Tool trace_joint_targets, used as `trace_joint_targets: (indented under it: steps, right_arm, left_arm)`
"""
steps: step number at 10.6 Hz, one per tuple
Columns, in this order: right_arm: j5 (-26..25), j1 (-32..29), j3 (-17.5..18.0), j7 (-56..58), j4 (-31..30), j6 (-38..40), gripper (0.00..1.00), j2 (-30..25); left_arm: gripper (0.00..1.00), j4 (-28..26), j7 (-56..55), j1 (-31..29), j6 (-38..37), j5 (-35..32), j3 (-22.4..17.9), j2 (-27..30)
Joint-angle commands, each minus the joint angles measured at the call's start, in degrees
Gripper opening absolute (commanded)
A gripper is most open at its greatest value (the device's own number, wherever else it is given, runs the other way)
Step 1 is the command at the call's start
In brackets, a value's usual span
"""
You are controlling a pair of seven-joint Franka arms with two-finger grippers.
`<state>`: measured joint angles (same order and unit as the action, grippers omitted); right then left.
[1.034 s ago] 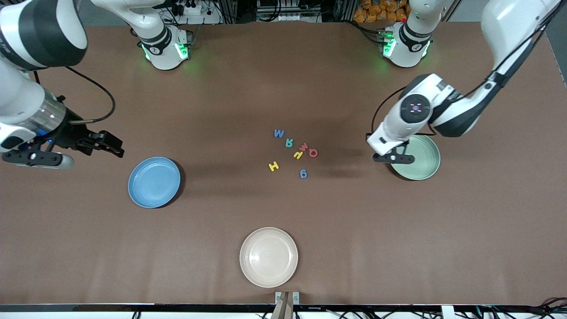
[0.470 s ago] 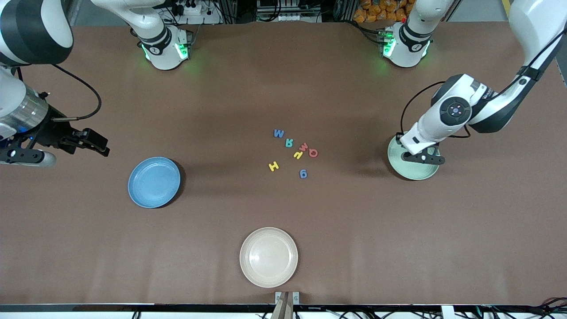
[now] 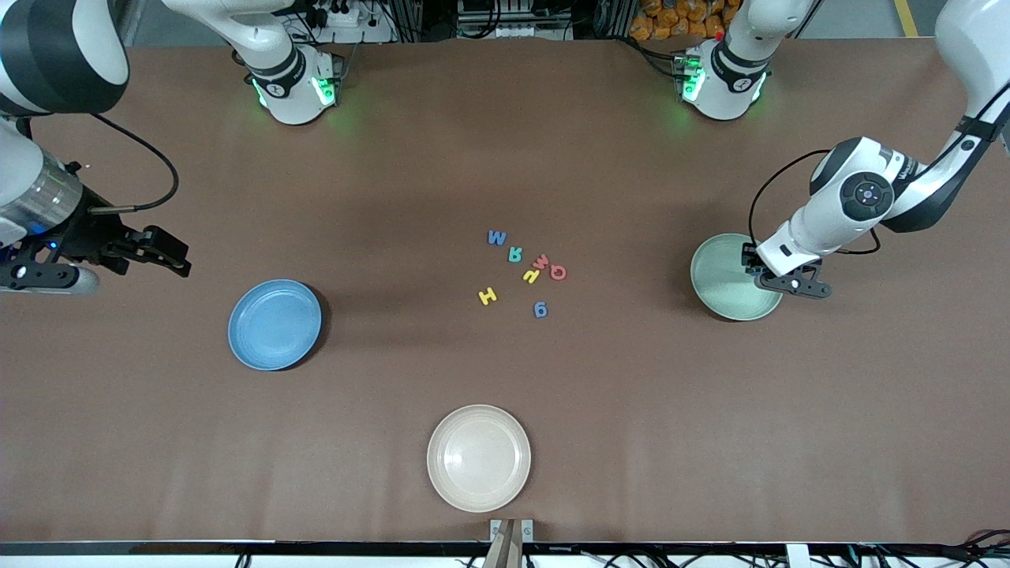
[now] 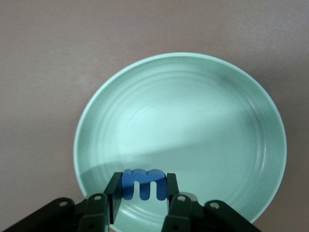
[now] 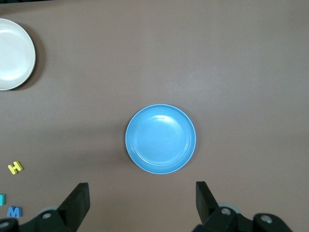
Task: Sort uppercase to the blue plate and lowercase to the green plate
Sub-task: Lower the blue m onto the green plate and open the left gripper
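Right gripper [image 3: 170, 256], fingers spread wide and empty, hangs over bare table near the blue plate [image 3: 274, 324]. At table centre lie 7 loose letters: M [image 3: 496, 237], R [image 3: 514, 254], H [image 3: 488, 297], h [image 3: 530, 276], red m [image 3: 541, 261], Q [image 3: 558, 273], g [image 3: 540, 309]. A cream plate [image 3: 478, 457] sits nearest the front camera. Left gripper [image 4: 143, 193] pinches the blue m [image 4: 144, 183] over the green plate [image 3: 722, 276].

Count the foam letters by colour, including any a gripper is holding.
Blue: 3, M, g, and the m held in the left gripper
Yellow: 2, H, h
Red: 2, Q, m
Green: 1, R
Total: 8
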<state>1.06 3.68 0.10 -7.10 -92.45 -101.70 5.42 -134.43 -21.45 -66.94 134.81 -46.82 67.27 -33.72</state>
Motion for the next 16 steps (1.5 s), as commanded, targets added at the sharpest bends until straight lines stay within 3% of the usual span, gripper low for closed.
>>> trace_joint_targets:
  steps: [1,2,4,7,10,12,13,14,16]
  right_arm:
    - [-0.45,-0.78,0.69,0.51,-0.19,0.54,0.97,-0.50]
    - [-0.45,-0.78,0.69,0.25,-0.19,0.54,0.97,-0.50]
    - [-0.45,-0.78,0.69,0.16,-0.19,0.54,0.97,-0.50]
    - [-0.36,-0.69,0.78,0.07,-0.19,0.45,0.98,-0.50]
    - [-0.36,-0.78,0.78,-0.02,-0.10,0.36,0.98,-0.59]
    - [-0.10,-0.78,0.69,-0.11,0.07,0.45,0.99,-0.77]
    - [0.08,-0.78,0.78,-0.19,0.68,0.54,0.99,-0.77]
    - [0.25,-0.78,0.78,-0.20,0.78,0.45,0.99,-0.68]
    - [0.34,-0.69,0.95,-0.11,0.86,0.54,0.99,-0.85]
  left_arm:
    - [0.00,-0.31,-5.41,3.55,0.99,-1.78,0.40,-0.56]
    - [0.00,0.04,-8.14,6.44,1.07,-1.95,-0.81,-0.56]
    - [0.00,0.13,-8.43,10.42,5.53,-4.05,-6.95,-0.56]
    - [0.09,0.05,-7.82,10.25,5.99,-5.73,-8.65,-0.47]
    - [0.34,0.13,-7.99,10.08,5.91,-5.73,-8.74,0.05]
    - [0.69,0.31,-8.52,10.08,5.64,-5.65,-8.65,1.02]
    - [1.00,0.31,-8.44,9.99,5.38,-5.04,-8.47,2.42]
    - [1.00,0.31,-8.43,9.64,4.34,-4.42,-8.04,3.91]
    - [1.00,1.62,-8.35,3.09,-0.74,2.66,1.66,7.86]
